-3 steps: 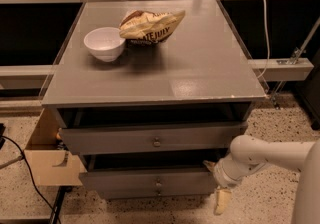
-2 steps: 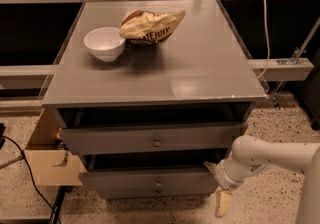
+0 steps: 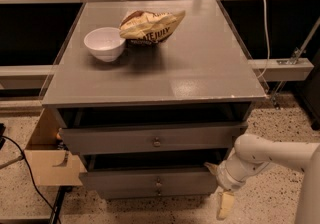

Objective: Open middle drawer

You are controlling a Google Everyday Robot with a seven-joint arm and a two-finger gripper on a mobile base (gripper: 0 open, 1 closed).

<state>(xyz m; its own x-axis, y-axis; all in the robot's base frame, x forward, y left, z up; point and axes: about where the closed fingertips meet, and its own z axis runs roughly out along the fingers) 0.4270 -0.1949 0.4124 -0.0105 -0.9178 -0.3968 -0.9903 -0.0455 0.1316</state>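
The grey cabinet [image 3: 210, 75] shows three drawer fronts. The upper one [image 3: 100, 140] is wider and has a knob [image 3: 156, 142]. Below it is the middle drawer [image 3: 125, 182] with a small round metal knob [image 3: 159, 184]. A dark gap shows above its front, and its inside is hidden. My gripper [image 3: 219, 187] is at the right end of the middle drawer's front, on a white arm [image 3: 270, 155] coming from the right. Its tan fingers are apart: one [image 3: 212, 168] by the drawer's top right corner, the other [image 3: 225, 205] hanging below. The lowest drawer just shows below the middle one.
A white bowl [image 3: 104, 43] and a crumpled snack bag [image 3: 151, 26] sit on the cabinet top. A cardboard box [image 3: 44, 160] and a black cable [image 3: 22, 168] lie on the floor at the left. A white cable [image 3: 264, 23] and a rail [image 3: 285, 69] stand at the right.
The arm has shifted very slightly to the right. The drawers, bowl and bag have not moved.
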